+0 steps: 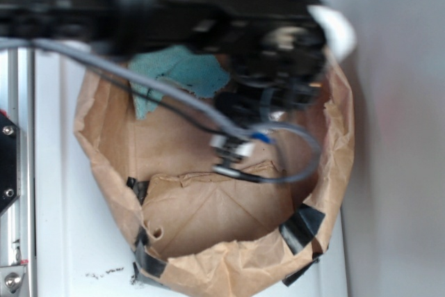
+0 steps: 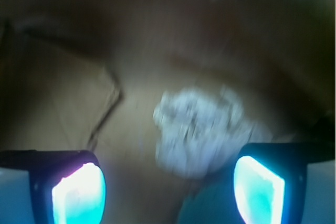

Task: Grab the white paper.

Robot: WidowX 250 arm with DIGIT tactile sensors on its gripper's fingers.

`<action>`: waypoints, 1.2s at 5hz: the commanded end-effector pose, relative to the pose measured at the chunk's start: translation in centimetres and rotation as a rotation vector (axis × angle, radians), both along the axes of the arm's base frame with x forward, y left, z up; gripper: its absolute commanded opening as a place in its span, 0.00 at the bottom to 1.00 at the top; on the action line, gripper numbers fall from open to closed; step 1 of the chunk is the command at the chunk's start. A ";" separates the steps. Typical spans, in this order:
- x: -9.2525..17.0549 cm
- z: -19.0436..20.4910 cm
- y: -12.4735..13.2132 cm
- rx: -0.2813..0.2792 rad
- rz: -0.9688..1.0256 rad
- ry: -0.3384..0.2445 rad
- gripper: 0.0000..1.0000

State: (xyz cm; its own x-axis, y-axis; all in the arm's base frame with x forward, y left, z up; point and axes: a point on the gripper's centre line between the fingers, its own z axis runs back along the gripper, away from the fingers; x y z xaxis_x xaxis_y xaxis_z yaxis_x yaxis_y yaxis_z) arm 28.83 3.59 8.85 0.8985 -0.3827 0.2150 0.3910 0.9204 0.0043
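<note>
No readable text, label, brand, number or sign appears in either view. The brown paper bag is unprinted, and small dark specks on the white surface beside it are too blurred to read.

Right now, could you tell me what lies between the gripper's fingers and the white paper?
The edge of a teal cloth: in the wrist view, the open gripper has the cloth and bare brown bag floor ahead of it up to the white paper.
</note>
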 end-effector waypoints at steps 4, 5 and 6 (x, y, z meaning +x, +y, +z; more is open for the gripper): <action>7.2 -4.9 1.6 0.078 0.018 0.044 1.00; 6.8 -5.4 1.5 0.068 0.039 0.054 0.00; 6.7 -5.0 1.4 0.084 0.050 0.040 0.00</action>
State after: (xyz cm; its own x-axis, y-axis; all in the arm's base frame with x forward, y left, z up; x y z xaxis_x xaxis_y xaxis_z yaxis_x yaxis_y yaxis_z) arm 34.13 5.51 2.70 0.9431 -0.3211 0.0865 0.3208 0.9470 0.0179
